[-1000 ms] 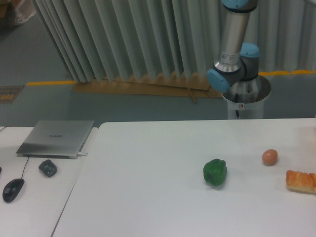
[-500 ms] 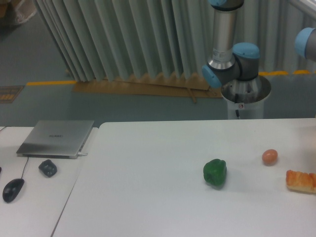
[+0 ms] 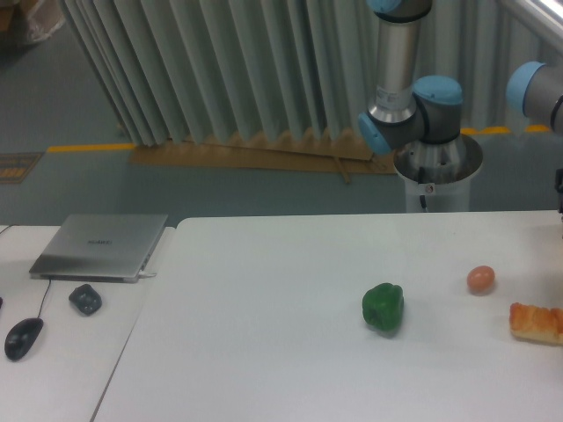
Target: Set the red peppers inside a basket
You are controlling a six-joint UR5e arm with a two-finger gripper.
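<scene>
The red pepper is not in view, and no basket shows either. On the white table (image 3: 264, 352) lie a green bell pepper (image 3: 383, 307), a small pale orange egg-like ball (image 3: 480, 279) and an orange-brown food item (image 3: 537, 321) at the right edge. The arm's base (image 3: 429, 158) and upright link (image 3: 394, 61) stand behind the table. A blue-capped joint (image 3: 537, 88) and a dark part of the arm (image 3: 559, 189) enter at the right edge. The gripper itself is out of frame.
A closed silver laptop (image 3: 101, 245), a dark small object (image 3: 85, 299) and a black mouse (image 3: 23, 337) sit on the left table. Pleated curtains (image 3: 220, 70) hang behind.
The arm has swung: its upright link shifted left, and a blue joint with a dark part came into view at the right edge. The objects on the table have not moved.
</scene>
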